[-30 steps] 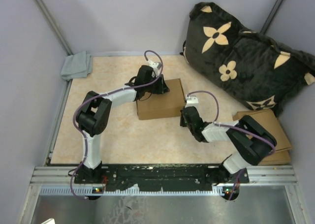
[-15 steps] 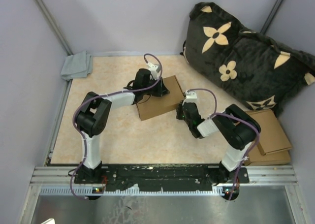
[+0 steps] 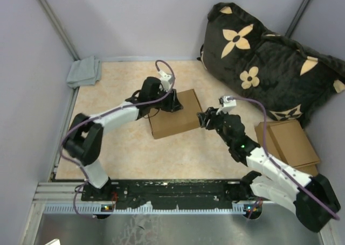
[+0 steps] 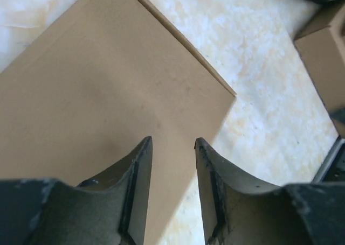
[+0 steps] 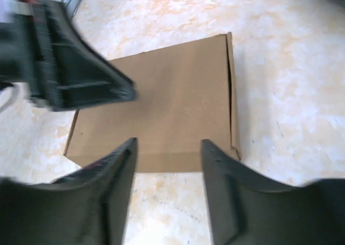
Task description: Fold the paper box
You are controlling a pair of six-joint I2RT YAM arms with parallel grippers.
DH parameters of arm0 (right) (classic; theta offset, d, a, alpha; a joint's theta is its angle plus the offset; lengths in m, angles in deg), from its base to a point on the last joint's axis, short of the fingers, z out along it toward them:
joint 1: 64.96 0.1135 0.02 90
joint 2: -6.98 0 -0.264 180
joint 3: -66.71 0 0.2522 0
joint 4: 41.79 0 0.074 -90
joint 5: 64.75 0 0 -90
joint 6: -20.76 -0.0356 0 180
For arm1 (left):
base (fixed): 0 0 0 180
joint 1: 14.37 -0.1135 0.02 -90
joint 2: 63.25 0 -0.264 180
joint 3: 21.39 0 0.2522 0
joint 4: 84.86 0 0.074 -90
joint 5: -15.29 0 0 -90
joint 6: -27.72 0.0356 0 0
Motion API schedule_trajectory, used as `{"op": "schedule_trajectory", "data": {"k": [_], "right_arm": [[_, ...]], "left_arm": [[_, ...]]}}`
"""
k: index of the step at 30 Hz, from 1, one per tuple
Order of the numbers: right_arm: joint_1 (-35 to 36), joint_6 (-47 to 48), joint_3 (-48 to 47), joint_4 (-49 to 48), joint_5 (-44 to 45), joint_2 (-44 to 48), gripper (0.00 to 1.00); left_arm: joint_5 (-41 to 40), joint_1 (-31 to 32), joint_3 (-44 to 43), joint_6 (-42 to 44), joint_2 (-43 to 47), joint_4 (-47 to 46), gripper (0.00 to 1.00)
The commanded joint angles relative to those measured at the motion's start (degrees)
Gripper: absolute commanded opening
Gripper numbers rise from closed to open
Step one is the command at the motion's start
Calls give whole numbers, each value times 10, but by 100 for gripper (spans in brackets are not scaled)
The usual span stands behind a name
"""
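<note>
**Folded shut, and nothing gripped**

The plain brown corrugated cardboard box (image 3: 175, 118) lies closed and flat near the middle of the beige mottled tabletop (image 3: 118, 142), turned a little askew. The left gripper (image 4: 173, 144) hovers over its far left part, fingers apart with the lid and a strip of tabletop showing in the gap. The right gripper (image 5: 170, 144) sits just off the box's right end, pointing at it, jaws likewise spread and empty. Well to the right lies a stack of smaller flat brown cardboard pieces (image 3: 291, 142). Behind it slumps a black cushion with tan flowers (image 3: 269, 62), and a grey cloth (image 3: 83, 71) sits in the far left corner.
</note>
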Motion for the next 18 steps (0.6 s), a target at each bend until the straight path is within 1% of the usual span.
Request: {"op": "schedule_trajectory", "data": {"k": [1, 2, 3, 4, 5, 6, 8, 10, 15, 18], "right_arm": [[-3, 19, 9, 121, 51, 90, 57], [-3, 20, 9, 136, 61, 102, 65], [-3, 20, 9, 157, 71, 111, 74], [-3, 22, 7, 174, 77, 118, 82], [-3, 25, 6, 188, 83, 123, 90], [-3, 19, 6, 197, 91, 125, 98], [-3, -11, 2, 212, 109, 123, 99], [-3, -19, -4, 216, 108, 114, 99], [-3, -19, -26, 226, 122, 85, 99], [-3, -2, -21, 187, 88, 77, 99]], "left_arm": [[-67, 3, 67, 15, 172, -13, 47], [-82, 3, 96, 14, 213, -23, 50], [-98, 3, 127, 10, 256, -31, 74], [-123, 3, 161, 5, 295, -39, 90], [-148, 3, 198, -1, 335, -52, 97], [-170, 3, 234, -8, 368, -57, 99], [-212, 3, 290, -23, 427, -49, 100], [-238, 3, 330, -27, 462, -29, 100], [-275, 3, 336, -45, 493, 92, 100], [-272, 3, 345, -56, 510, 104, 100]]}}
